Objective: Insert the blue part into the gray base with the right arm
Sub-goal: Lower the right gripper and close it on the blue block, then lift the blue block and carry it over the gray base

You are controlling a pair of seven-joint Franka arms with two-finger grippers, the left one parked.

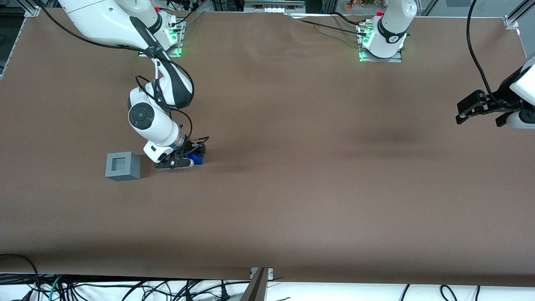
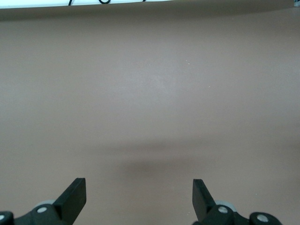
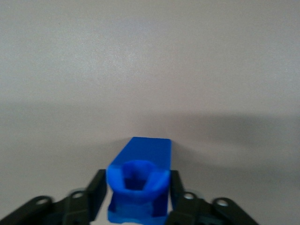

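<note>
Blue part clamped in our tool, low over the desk beside the gray base.

We see the blue part (image 3: 139,187) pinched between both fingers of the tool (image 1: 187,161), close above the desk (image 1: 317,175), with the gray base (image 1: 122,165) just beside it toward the working arm's end, recess up and empty. Our worry: if we carry the part across without lifting enough, it could strike the base's wall and shove it; any tilt in the grip could jam it at the recess rim.
</note>
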